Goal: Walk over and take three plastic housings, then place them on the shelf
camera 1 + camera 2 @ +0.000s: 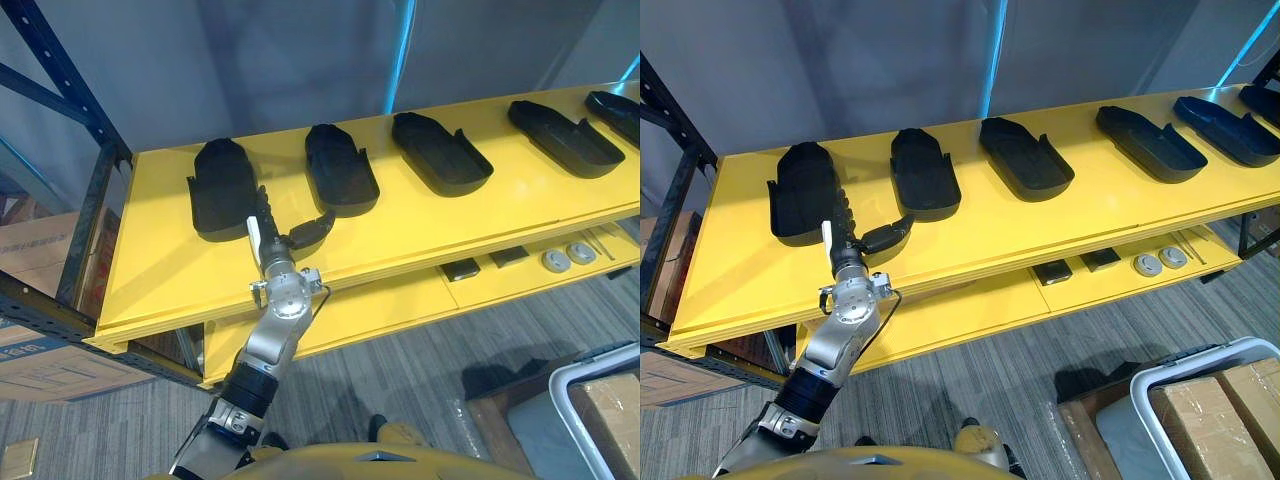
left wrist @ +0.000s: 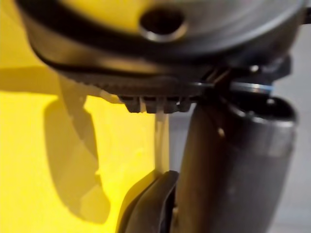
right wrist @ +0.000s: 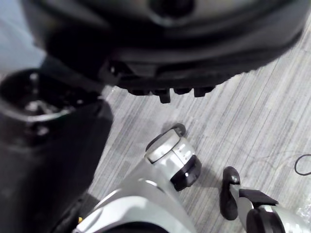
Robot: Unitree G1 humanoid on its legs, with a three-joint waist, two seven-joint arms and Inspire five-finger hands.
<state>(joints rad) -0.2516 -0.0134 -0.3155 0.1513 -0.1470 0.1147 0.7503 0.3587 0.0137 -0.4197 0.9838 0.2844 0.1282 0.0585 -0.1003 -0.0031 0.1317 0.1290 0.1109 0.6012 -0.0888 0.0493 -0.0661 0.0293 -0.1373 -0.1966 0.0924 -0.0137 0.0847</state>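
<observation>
**Left hand on the shelf by the end housing**

You had the yellow shelf (image 1: 1060, 225) carrying a row of black plastic housings (image 1: 1025, 157), each apart from the next, with bare board along the front edge. At lower right, a white-rimmed bin (image 1: 1195, 360) held cardboard boxes (image 1: 1240, 395). Your left hand (image 1: 843, 225) lay straight-fingered alongside the leftmost housing (image 1: 798, 190). Your right hand (image 3: 160, 48) hung over the floor, empty, and I could not tell how open it was.

Warehouse: yellow rack shelf (image 1: 970, 240), steel upright (image 1: 68, 75), cardboard boxes (image 1: 1220, 400).

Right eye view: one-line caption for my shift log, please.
Left hand at the near right edge of the leftmost black plastic housing on the yellow shelf.
</observation>
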